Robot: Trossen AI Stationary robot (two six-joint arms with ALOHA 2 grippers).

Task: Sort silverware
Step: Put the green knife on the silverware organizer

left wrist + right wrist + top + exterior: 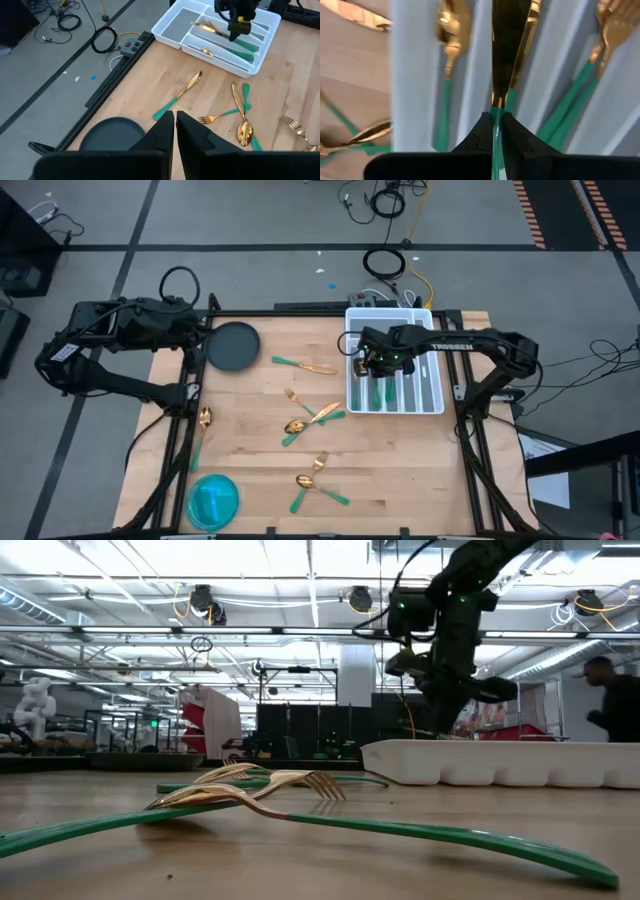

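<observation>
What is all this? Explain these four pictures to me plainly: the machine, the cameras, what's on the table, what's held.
Two dark robot arms work at a wooden table. One picture looks down from above, one level across the tabletop, one from each wrist. The left arm waits over the dark plate, jaws shut and empty. The right arm hangs over the white tray, jaws pinching a green-handled knife. Loose forks and spoons and a blue dish lie on the wood.
</observation>
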